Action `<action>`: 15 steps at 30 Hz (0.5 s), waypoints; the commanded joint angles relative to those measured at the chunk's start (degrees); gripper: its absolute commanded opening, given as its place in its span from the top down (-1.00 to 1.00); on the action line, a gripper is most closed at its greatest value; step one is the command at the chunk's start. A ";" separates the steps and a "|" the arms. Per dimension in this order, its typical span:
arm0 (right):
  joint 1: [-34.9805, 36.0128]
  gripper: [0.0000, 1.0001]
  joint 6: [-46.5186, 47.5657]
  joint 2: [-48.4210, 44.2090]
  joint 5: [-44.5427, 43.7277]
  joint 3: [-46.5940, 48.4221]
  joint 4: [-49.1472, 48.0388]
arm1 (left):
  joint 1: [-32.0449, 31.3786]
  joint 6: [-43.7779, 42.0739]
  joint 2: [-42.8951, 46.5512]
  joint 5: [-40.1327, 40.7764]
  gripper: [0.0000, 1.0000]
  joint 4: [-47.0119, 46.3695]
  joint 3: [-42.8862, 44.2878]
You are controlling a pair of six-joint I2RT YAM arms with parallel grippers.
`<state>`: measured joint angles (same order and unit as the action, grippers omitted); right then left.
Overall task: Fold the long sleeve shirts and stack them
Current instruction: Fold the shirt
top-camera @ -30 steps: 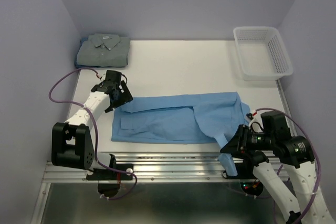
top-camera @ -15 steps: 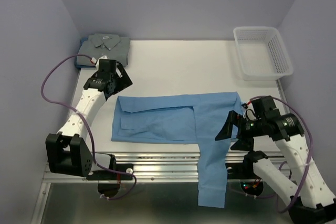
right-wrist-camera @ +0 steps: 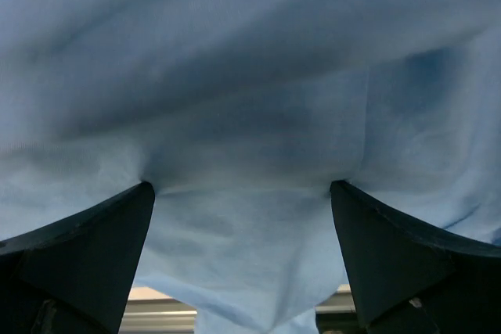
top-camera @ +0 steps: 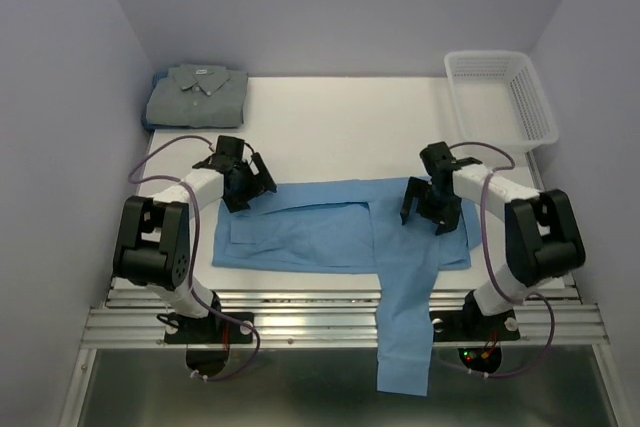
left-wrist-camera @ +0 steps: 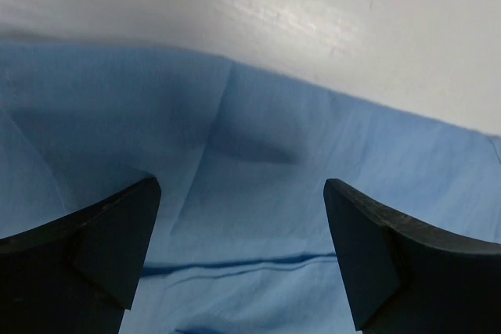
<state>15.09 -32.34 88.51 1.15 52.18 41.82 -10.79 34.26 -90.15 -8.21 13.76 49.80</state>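
My left gripper (left-wrist-camera: 241,185) and right gripper (right-wrist-camera: 242,186) both gape over the blue shirt (top-camera: 300,232) — its sleeve (top-camera: 405,337) hangs off the near edge; green shirt (top-camera: 195,95) folded, far-left corner.

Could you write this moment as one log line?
left gripper open over blue shirt | right gripper open over it | sleeve hangs off table | grey shirt folded

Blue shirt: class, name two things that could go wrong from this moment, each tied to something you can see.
1. The sleeve hangs over the near edge of the table; its weight may drag the blue shirt askew during a fold.
2. The right gripper is open with cloth puckered at its fingers, so it may pinch extra layers. The left gripper, open near the far hem, could miss it.
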 commanded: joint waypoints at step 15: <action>-3.31 -1.00 10.09 33.92 -7.83 33.50 -12.99 | 3.84 -4.02 -19.63 11.28 -0.97 -1.10 22.97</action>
<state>13.06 -24.82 116.33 -8.03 84.01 36.38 -8.27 33.50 -107.70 -2.04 10.81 69.97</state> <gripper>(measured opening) 0.998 0.985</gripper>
